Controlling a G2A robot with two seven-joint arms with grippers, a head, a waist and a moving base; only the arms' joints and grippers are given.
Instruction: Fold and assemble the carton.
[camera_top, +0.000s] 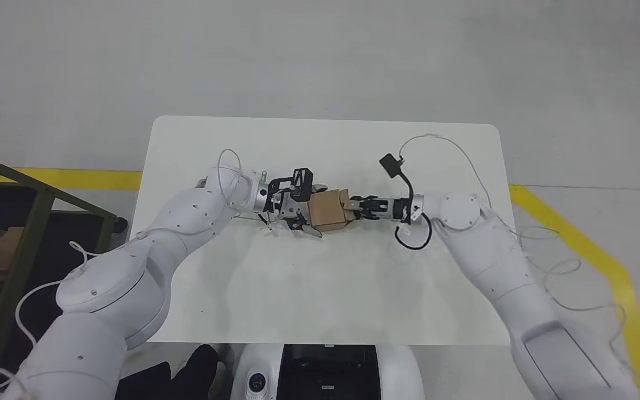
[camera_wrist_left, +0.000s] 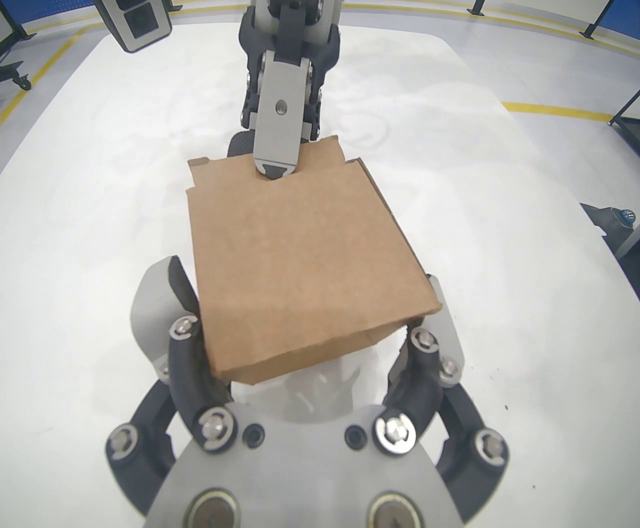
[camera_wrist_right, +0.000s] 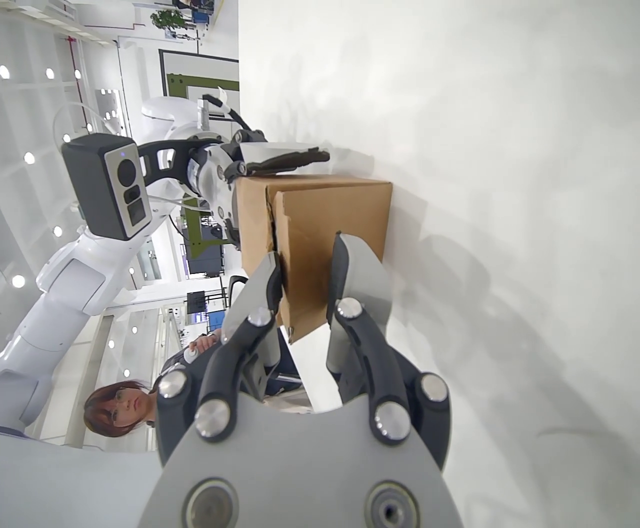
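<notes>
A brown carton (camera_top: 328, 210) is held above the white table (camera_top: 200, 150) between my two grippers. My left gripper (camera_top: 298, 204) straddles one end of the carton (camera_wrist_left: 300, 260), its fingers (camera_wrist_left: 175, 290) pressed against opposite side walls, so the left gripper (camera_wrist_left: 302, 280) is shut on it. At the other end my right gripper (camera_top: 353, 208) meets the end flap. There the right gripper (camera_wrist_right: 307, 255) is mostly shut, with a fingertip (camera_wrist_left: 272, 167) at the notch in the top edge. One right fingertip rests on the carton (camera_wrist_right: 330, 215) end face, the other behind the flap's top edge.
A thin cable (camera_top: 440, 145) loops over the table's far right part. A green rack (camera_top: 30, 210) stands off the table's left edge. Bare tabletop lies beneath the carton.
</notes>
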